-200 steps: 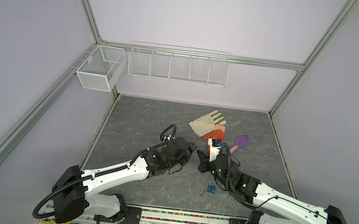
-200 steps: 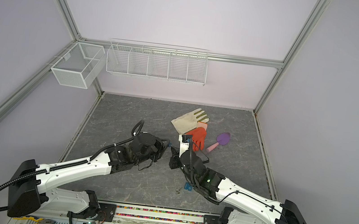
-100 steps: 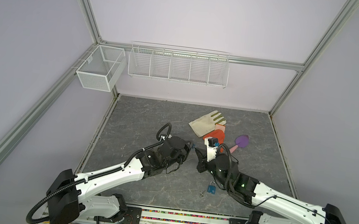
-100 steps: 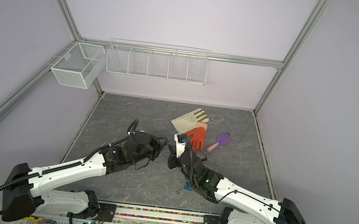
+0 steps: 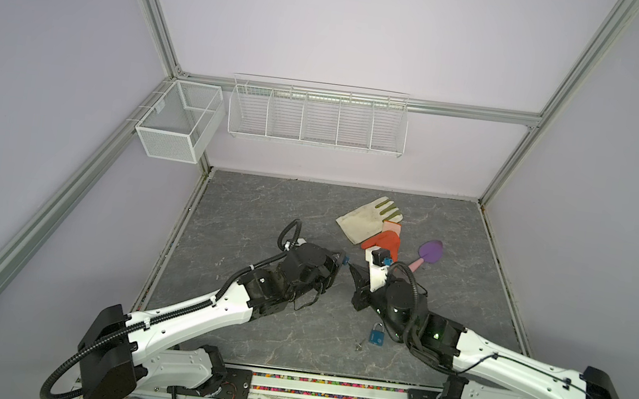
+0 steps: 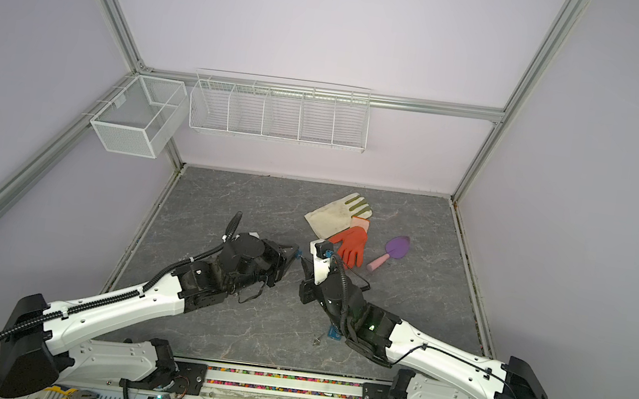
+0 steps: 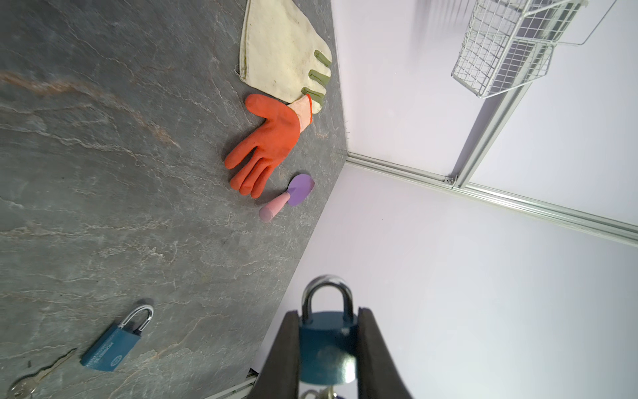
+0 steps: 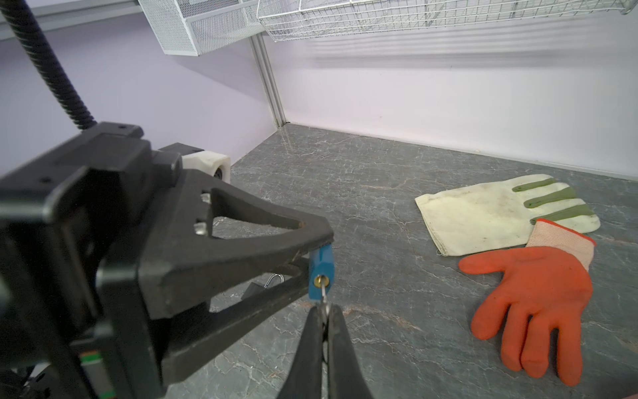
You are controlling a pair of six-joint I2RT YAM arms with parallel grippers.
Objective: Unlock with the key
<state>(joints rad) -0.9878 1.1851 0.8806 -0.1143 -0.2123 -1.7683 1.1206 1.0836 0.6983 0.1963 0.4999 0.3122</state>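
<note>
Currently held, from the jaws outward:

1. Left gripper (image 7: 328, 312): jaws pinch the blue body of the held padlock (image 7: 326, 340) by its narrow side edges. The steel shackle sticks out past the fingertips, both legs down in the body.
2. Right gripper (image 8: 324, 311): jaws pressed together on the key (image 8: 323, 293), its blade entering the brass keyway in the padlock's underside. Both sets of jaws meet tip to tip above the grey table (image 5: 258, 209).
3. Just beyond the jaws: orange glove (image 7: 272, 138), cuff overlapping a cream glove (image 7: 279, 48). A purple trowel (image 7: 297, 191) with a pink handle lies beside the orange fingers.
4. Behind the right jaws, beside that forearm: spare padlock (image 5: 376, 336) lying flat, loose key (image 5: 360, 345) just beside it.
5. Farthest off: wire rack (image 5: 316, 116) and mesh basket (image 5: 177, 123) on the walls.
</note>
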